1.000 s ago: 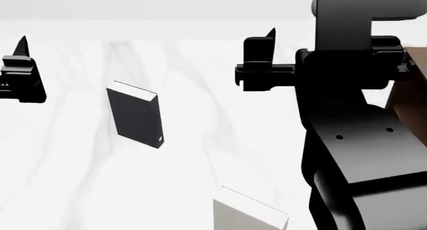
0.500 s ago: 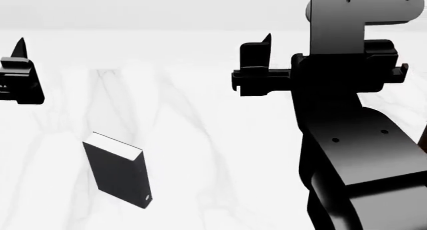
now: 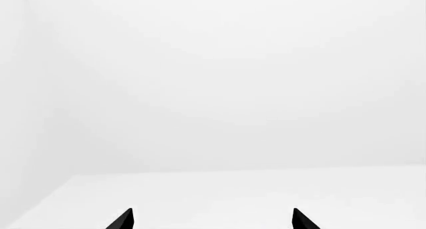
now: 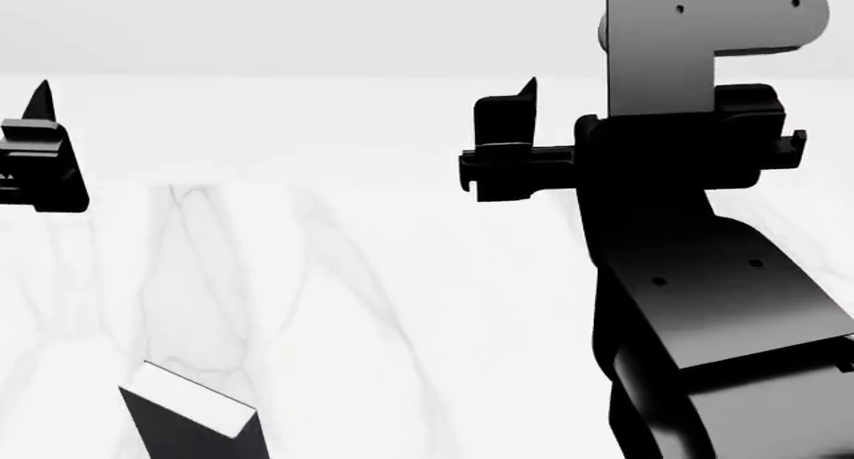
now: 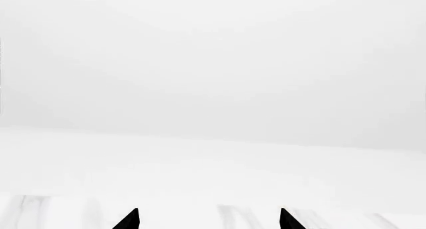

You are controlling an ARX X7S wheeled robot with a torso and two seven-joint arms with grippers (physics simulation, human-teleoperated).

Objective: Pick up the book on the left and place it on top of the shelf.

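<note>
Head view shows a wide white table (image 4: 400,279) with faint grey marble veins, running back to a pale, featureless wall. The room is bare and evenly lit, with little to separate surface from backdrop beyond a soft line across the upper part of the view.

The biggest thing in sight is the right arm (image 4: 707,279), a bulky black mass with a grey bracket at its top, filling the right side of the view and blocking the table behind it. Its right gripper (image 4: 514,144) juts out toward the middle of the view, one pointed tip rising above the body. In the right wrist view the two fingers (image 5: 129,220) show as dark points standing well apart with only the table between them, holding nothing.

The left gripper (image 4: 40,159) sits at the far left edge, partly cut off, raised above the table. Its own camera shows two fingertips (image 3: 123,220) spread wide with nothing between them.

The book (image 4: 194,424), dark with a pale page edge along its top, lies at the bottom left of the head view, cut off by the lower edge. It rests on the table well apart from both grippers.
</note>
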